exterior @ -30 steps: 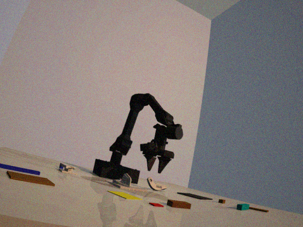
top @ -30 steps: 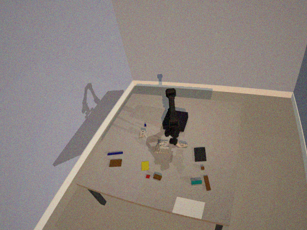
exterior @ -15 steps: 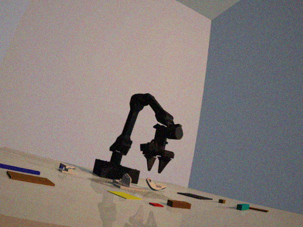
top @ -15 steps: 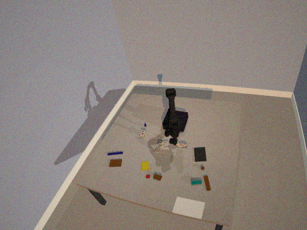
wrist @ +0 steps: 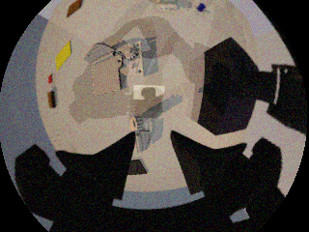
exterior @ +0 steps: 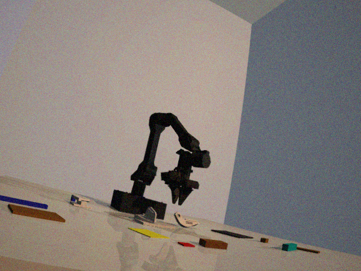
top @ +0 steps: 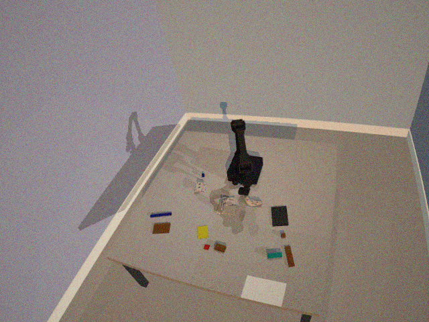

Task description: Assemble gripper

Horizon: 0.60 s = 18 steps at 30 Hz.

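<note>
My gripper (exterior: pixel 176 203) (wrist: pixel 153 134) is partly open and empty, hanging in the air above a pale curved jaw (top: pixel 253 201) (exterior: pixel 186 223) (wrist: pixel 141 127). That jaw rests on the table beside the base group, apart from it. The pale gripper base (top: pixel 226 200) (exterior: pixel 142 219) (wrist: pixel 136 57) lies near the robot's foot, with an upright grey piece on it. A ribbed flat part shows beside its pins in the wrist view. Whether a jaw sits on a pin is too small to tell. A pale part with holes (top: pixel 200 186) (exterior: pixel 82 202), seemingly the housing plate, lies farther left.
A small blue block (top: pixel 202 174) (wrist: pixel 201 7) is by the holed part. A yellow square (top: pixel 202 232) (exterior: pixel 149 233) (wrist: pixel 63 55), a red piece (top: pixel 206 247) and a brown block (top: pixel 220 247) lie in front. A black plate (top: pixel 279 215) (exterior: pixel 231 234) lies right of the jaw.
</note>
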Tool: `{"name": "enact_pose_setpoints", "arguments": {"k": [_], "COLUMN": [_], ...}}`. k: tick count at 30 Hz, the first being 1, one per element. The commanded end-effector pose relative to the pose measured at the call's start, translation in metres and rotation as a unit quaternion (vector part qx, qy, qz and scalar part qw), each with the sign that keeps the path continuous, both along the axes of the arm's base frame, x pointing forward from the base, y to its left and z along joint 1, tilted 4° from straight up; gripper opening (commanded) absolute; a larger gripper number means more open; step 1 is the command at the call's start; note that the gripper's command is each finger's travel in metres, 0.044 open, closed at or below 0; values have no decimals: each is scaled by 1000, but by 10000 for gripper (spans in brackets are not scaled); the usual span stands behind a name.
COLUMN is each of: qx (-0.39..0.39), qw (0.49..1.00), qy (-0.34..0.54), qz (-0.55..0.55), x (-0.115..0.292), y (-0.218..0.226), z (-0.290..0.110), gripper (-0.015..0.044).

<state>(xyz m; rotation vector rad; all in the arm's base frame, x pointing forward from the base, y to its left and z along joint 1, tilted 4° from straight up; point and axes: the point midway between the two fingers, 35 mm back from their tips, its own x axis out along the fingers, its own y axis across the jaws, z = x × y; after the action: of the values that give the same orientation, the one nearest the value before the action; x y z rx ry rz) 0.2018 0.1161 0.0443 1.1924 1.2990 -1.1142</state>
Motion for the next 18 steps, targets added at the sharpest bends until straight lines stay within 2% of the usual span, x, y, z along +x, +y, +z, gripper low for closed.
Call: {"name": "enact_pose_setpoints", "arguments": {"k": [1, 6, 18], "qx": [3, 3, 3], "qw": [1000, 1000, 1000], "qy": [-1, -1, -1], "qz": [-8, -8, -8], "x": [-9, -9, -9], "y": [-1, -1, -1], "z": [-1, -1, -1], "gripper": [125, 0, 0]}}
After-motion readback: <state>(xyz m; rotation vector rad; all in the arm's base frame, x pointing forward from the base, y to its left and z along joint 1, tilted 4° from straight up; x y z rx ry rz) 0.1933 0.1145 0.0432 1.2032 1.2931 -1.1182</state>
